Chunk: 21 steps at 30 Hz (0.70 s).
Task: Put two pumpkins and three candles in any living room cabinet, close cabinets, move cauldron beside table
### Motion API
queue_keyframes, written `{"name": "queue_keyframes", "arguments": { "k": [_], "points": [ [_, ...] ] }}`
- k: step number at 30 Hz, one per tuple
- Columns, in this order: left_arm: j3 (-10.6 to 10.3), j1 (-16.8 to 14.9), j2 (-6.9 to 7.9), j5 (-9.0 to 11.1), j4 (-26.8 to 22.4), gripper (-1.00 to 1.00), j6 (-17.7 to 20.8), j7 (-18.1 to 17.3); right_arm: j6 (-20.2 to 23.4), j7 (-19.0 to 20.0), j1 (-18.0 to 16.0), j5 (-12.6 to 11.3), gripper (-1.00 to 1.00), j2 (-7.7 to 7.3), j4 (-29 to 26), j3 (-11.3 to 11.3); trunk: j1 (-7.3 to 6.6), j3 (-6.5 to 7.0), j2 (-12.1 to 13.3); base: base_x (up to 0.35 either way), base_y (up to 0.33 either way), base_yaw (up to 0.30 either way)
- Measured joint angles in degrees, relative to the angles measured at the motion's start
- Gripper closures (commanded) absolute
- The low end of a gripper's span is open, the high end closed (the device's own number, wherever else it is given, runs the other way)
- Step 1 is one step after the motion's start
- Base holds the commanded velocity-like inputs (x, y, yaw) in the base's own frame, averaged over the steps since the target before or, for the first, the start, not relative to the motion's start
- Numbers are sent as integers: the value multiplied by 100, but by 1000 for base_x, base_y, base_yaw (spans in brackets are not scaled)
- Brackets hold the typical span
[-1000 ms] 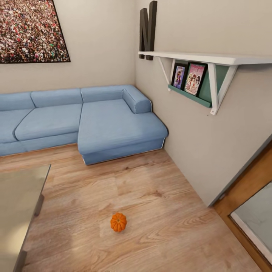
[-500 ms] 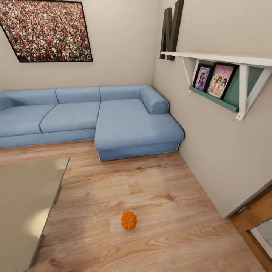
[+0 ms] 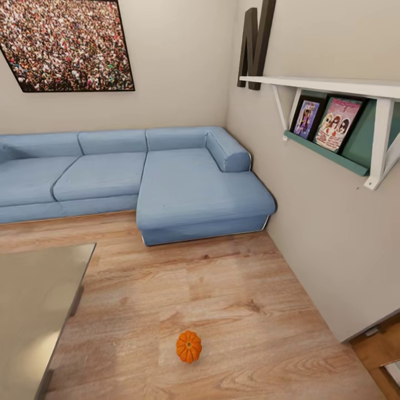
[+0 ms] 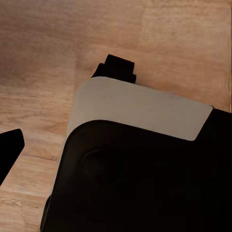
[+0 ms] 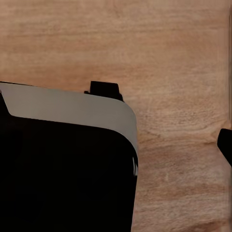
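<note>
**A:** Pumpkin (image 3: 189, 346) check: one's sitting on the wood floor (image 3: 239, 311), out in the open between the glass table (image 3: 33, 311) and the blue sofa (image 3: 183, 189). So you've got stowing left, far as I can judge

**B:** Any cabinet or cauldron around? What're your hands holding?

**A:** I can't make either out from here, and I can't tell how your hands stand – both wrist views are mostly robot body over floor

Both wrist cameras look down over the robot's own base (image 4: 145, 164), a black body with a pale grey rounded edge, seen again in the right wrist view (image 5: 63, 164). A dark fingertip (image 4: 8, 150) of the left hand juts in at one border, and one (image 5: 225, 144) of the right hand likewise; whether either hand is spread or closed cannot be told.
</note>
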Motion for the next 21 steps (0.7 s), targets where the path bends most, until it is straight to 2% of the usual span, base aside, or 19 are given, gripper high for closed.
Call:
{"name": "queue_keyframes", "arguments": {
  "k": [2, 6, 13, 21],
  "points": [
    [0, 0, -6, -1, 0, -100, 0, 0, 4, 0, 0, 0, -100, -1, 0, 0, 0, 0, 0, 168, -35, 0],
    [-16, 129, 101, -1, 41, -100, 100, -11, -12, 13, -46, 9, -100, -53, -31, 33, 0, 0, 0, 0, 0, 0],
    [1, 200, -20, -10, -15, -100, -59, -10, -2, 17, -44, 15, -100, -68, -27, 28, 0, 0, 0, 0, 0, 0],
    [0, 176, -254, -25, -275, -100, -33, 9, -10, 18, -46, 8, -100, -72, -26, 26, 0, 0, 0, 0, 0, 0]
  ]
}}
